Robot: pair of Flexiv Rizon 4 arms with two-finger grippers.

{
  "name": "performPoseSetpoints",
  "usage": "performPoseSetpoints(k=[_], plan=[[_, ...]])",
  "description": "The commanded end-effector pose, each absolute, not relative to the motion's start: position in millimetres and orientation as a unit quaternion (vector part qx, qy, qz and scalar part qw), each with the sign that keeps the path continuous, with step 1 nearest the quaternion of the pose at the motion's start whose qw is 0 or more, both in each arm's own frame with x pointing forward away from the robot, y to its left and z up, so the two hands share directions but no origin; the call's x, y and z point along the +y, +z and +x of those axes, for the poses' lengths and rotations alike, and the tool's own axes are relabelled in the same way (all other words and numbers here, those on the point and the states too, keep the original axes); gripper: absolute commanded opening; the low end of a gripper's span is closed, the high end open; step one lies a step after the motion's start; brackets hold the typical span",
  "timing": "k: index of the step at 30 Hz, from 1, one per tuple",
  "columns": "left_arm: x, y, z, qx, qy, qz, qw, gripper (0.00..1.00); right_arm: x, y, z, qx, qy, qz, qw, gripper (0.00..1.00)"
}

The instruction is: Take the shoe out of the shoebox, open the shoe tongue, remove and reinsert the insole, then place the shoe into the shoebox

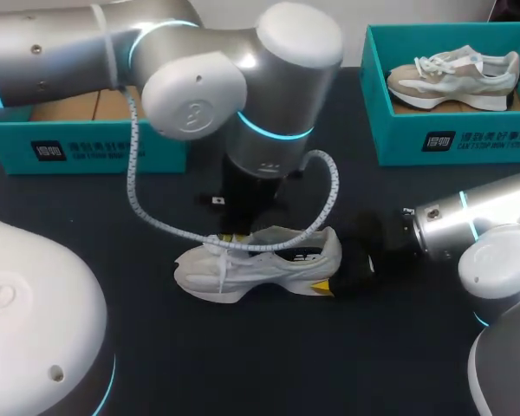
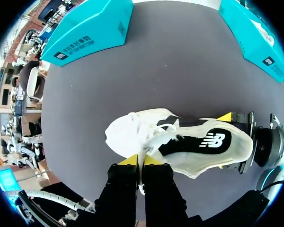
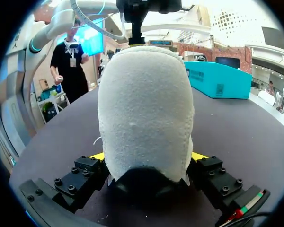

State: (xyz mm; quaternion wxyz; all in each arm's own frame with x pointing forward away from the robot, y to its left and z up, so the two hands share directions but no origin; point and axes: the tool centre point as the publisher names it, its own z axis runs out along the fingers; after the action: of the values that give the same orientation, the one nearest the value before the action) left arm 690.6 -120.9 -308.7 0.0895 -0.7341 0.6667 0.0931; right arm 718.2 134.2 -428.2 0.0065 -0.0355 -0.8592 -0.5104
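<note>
Between the right gripper's fingers, the shoe

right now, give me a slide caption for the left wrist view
Left gripper pinches the white sneaker at its upper while the right gripper clamps its heel, on the dark table.

Print: three spots, none spelled out.
Black label block on left shoebox and right shoebox fronts; white logo on shoe side.
</note>
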Motion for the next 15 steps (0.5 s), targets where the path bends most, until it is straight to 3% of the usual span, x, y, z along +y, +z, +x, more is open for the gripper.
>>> performPoseSetpoints(k=[1,6,9,11,15], plan=[[-99.0,-317.7,686.5,0.660,0.067,-0.746,0.064,0.00,136.7,-434.9,717.5,-0.860,-0.509,-0.036,0.006,0.00],[-83.5,-330.5,686.8,0.642,0.079,-0.760,0.067,0.00,136.7,-434.9,717.5,-0.860,-0.509,-0.036,0.006,0.00],[-76.8,-340.8,688.5,0.635,0.086,-0.764,0.072,0.14,136.7,-434.9,717.5,-0.860,-0.509,-0.036,0.006,0.00],[-73.0,-348.4,690.2,0.631,0.093,-0.766,0.078,0.14,136.7,-434.9,717.5,-0.860,-0.509,-0.036,0.006,0.00],[-65.6,-361.1,692.7,0.621,0.100,-0.773,0.082,0.23,136.7,-434.9,717.5,-0.860,-0.509,-0.036,0.006,0.00]])
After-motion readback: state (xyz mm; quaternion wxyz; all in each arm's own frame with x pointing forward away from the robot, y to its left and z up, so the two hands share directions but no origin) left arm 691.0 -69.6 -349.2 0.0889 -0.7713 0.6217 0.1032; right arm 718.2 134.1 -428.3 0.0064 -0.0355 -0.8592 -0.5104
